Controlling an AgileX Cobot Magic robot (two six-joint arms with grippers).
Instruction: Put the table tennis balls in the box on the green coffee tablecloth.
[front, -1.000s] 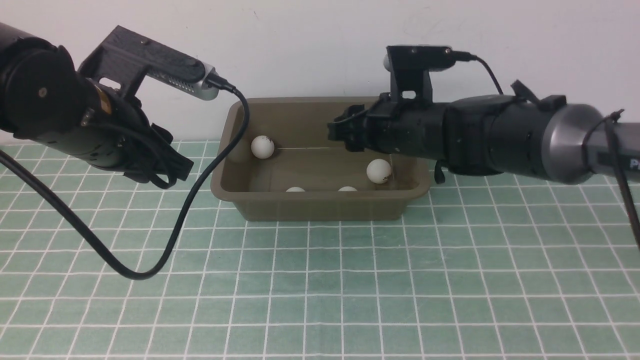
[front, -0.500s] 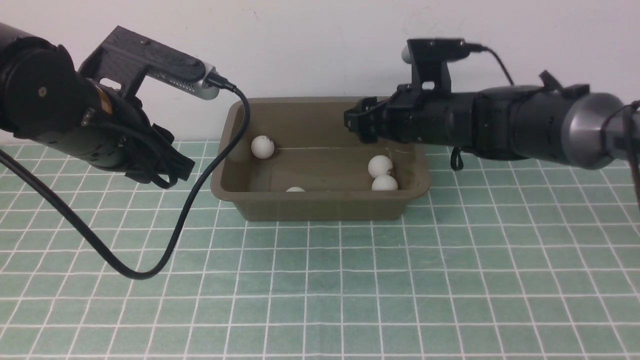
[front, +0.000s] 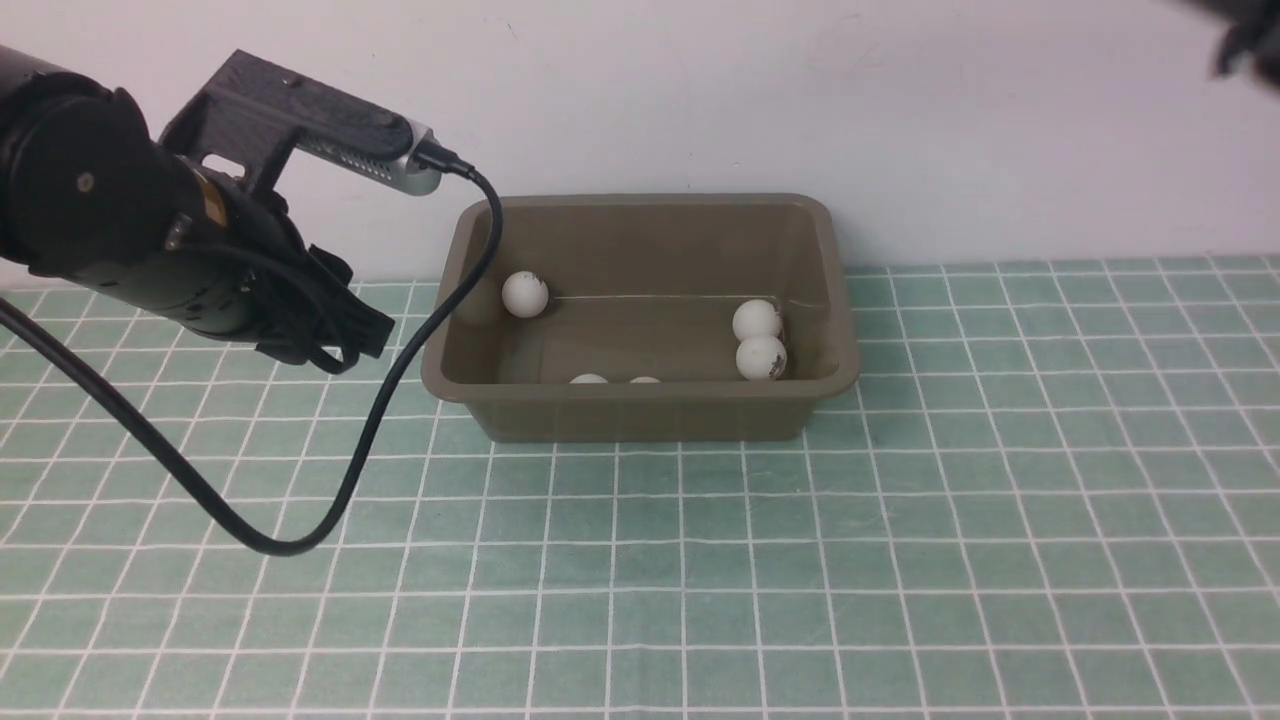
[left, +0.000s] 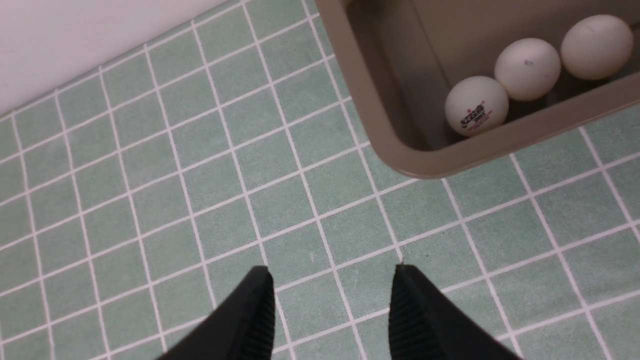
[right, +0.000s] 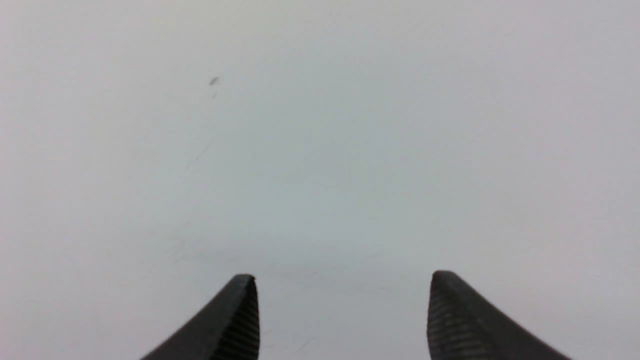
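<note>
The olive-brown box (front: 640, 405) stands on the green coffee tablecloth (front: 700, 560) by the back wall. Several white table tennis balls lie inside it: one at the back left (front: 525, 293), two touching at the right (front: 757, 320), and two tops showing behind the front wall (front: 588, 379). In the left wrist view three balls (left: 476, 106) sit in a row along one wall of the box (left: 360, 100). My left gripper (front: 340, 340) (left: 332, 280) hovers over the cloth left of the box, its fingers apart with nothing between them. My right gripper (right: 344, 280) is open and empty, facing the white wall.
A black cable (front: 380, 410) loops from the left wrist camera down across the cloth in front of the box's left corner. Only a dark bit of the right arm (front: 1245, 40) shows at the top right corner. The white wall (front: 900, 120) rises right behind the box.
My right arm has pulled back from above the box, up and to the right, nearly out of the front view. Another ball now lies at the box's right side. The left arm has stayed put.
</note>
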